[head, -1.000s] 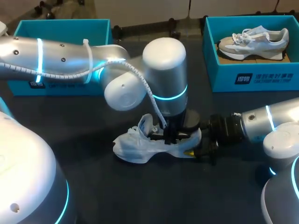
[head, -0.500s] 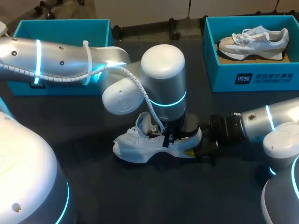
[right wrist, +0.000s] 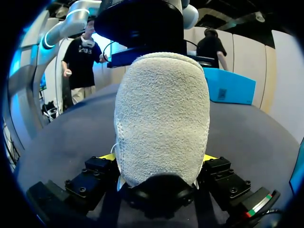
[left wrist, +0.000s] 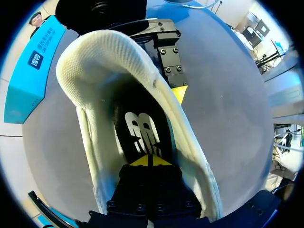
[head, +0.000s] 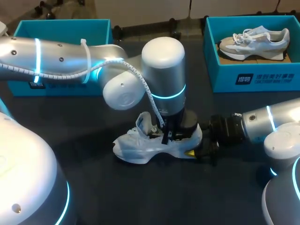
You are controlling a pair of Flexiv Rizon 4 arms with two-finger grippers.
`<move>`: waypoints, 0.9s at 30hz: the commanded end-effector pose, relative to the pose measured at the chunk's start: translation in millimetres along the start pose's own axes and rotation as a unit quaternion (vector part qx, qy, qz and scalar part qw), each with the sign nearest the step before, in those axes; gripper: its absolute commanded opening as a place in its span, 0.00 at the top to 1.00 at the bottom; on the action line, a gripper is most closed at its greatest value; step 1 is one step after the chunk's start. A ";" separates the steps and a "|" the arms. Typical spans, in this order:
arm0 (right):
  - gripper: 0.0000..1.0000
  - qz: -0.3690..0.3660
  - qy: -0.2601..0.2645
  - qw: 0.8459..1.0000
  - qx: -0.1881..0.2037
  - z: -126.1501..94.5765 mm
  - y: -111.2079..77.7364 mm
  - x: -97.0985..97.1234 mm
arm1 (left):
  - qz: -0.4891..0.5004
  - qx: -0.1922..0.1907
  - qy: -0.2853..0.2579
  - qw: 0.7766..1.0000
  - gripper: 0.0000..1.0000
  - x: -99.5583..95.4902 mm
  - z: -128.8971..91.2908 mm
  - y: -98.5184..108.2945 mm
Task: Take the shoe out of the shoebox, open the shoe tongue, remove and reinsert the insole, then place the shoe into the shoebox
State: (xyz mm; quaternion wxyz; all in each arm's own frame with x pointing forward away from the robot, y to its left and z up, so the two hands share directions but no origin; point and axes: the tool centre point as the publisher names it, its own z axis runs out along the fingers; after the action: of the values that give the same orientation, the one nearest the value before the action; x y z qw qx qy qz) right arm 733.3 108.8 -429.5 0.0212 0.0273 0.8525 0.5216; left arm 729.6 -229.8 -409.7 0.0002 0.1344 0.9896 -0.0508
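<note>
A white shoe (head: 136, 145) lies on its sole in the middle of the dark table. My left gripper (head: 168, 137) reaches straight down into its opening. In the left wrist view its yellow tips (left wrist: 148, 160) are pressed together on the black insole (left wrist: 142, 128) with the white logo, inside the shoe (left wrist: 104, 52). My right gripper (head: 194, 151) comes in from the right at table height. Its fingers stand wide on both sides of the heel (right wrist: 161, 114), touching it, so this gripper (right wrist: 159, 159) is shut on the shoe.
An open blue shoebox (head: 61, 22) stands at the back left, partly behind my left arm. A second blue box (head: 253, 77) at the back right holds another white and grey shoe (head: 255, 41).
My left gripper dipped into the shoe, its fingers closed on the insole, and the arm has come up slightly. The shoe stayed in place. The right arm has not moved.
</note>
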 end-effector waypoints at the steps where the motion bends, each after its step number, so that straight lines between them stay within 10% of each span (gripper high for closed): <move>1: 1.00 0.000 -0.001 1.000 0.001 3.8 -9.2 -4.4 | 0.002 0.006 0.006 1.000 1.00 1.2 -3.5 7.8; 27: 1.00 0.000 -0.001 1.000 0.001 3.8 -9.2 -4.4 | -0.006 0.081 0.028 0.996 1.00 5.9 -48.9 13.7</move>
State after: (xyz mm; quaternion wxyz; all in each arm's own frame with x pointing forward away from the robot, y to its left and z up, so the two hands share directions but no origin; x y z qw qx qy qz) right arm 733.0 108.4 -429.1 0.0211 0.0273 0.8526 0.5215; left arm 730.1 -216.1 -366.5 -0.0402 0.1274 0.9833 -0.1232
